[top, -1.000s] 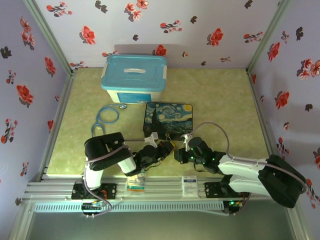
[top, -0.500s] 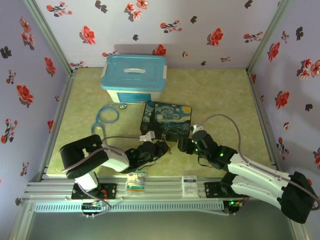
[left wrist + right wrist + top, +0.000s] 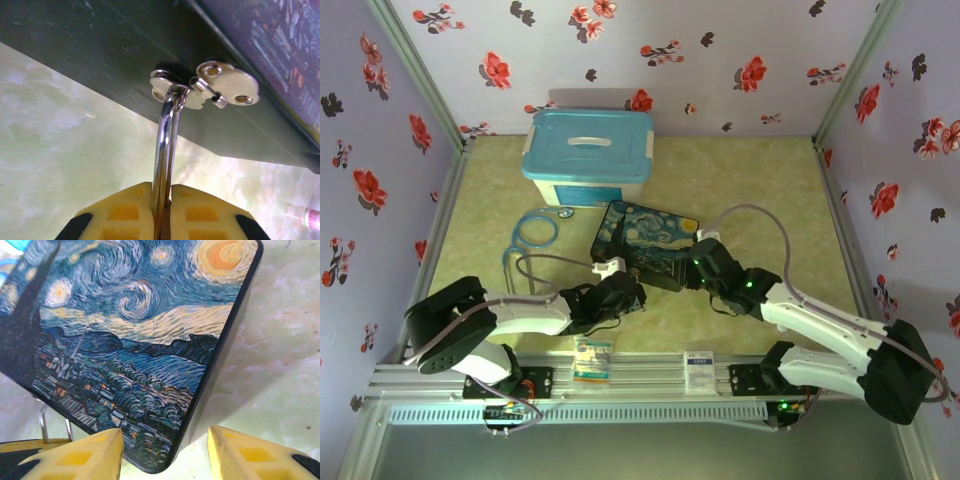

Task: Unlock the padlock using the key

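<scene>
Box (image 3: 645, 243) now askew, padlock (image 3: 164, 145) on hasp (image 3: 227, 88)

Two robot arms: left arm (image 3: 515, 315) and right arm (image 3: 820, 322). Two yellow-padded claws: left claw (image 3: 161, 195) and right claw (image 3: 165, 442). One painted box (image 3: 130, 340) with one silvery hasp (image 3: 225, 90). One padlock (image 3: 164, 135), seen by its thin shackle. One blue-lidded storage bin (image 3: 588, 155). One loop of blue tubing (image 3: 533, 232). Two small packets: left packet (image 3: 591, 362) and right packet (image 3: 699, 367). One green tabletop (image 3: 750, 190).
</scene>
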Controlling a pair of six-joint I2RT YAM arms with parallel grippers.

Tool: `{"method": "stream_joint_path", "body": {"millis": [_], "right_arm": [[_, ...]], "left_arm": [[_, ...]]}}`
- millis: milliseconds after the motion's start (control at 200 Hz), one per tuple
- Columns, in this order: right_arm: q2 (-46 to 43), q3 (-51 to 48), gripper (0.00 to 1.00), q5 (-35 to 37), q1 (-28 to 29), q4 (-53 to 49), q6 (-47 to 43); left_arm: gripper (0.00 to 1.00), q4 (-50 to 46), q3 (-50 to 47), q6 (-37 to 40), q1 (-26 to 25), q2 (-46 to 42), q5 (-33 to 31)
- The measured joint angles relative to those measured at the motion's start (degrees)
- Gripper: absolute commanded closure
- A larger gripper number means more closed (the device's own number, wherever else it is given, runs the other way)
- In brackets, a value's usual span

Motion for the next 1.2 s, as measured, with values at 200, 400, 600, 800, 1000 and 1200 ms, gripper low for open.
{"method": "stream_joint_path", "body": {"millis": [200,400,600,800,1000,1200], "right_arm": [[1.53,0.00,0.54,0.00,0.00,0.09,-0.39],[1.51,-0.52,0.55,-0.17,-0.50,0.72,-0.37],[1.53,-0.96,0.58,-0.24,-0.85,1.05,-0.35],[1.97,-1.38,0.59,-0.39,-0.85,2.10,-0.35],[2.34,-1.70,0.60,-0.46,-1.01,2.27,-0.35],[2.93,-1.70,0.60,-0.48,-1.22,2.45,-0.35]], "left_arm": [[0.86,-2.21,1.66,1.20,0.09,1.75,-0.44],[0.77,-3.89,2.43,2.34,0.50,3.30,-0.85],[0.79,-5.75,3.39,2.84,0.68,4.04,-1.11],[0.76,-10.84,6.47,2.97,-0.20,5.20,-2.58],[0.76,-20.87,10.47,4.07,-1.95,6.51,-6.99],[0.80,-26.93,14.14,5.49,-3.13,8.41,-9.60]]}}
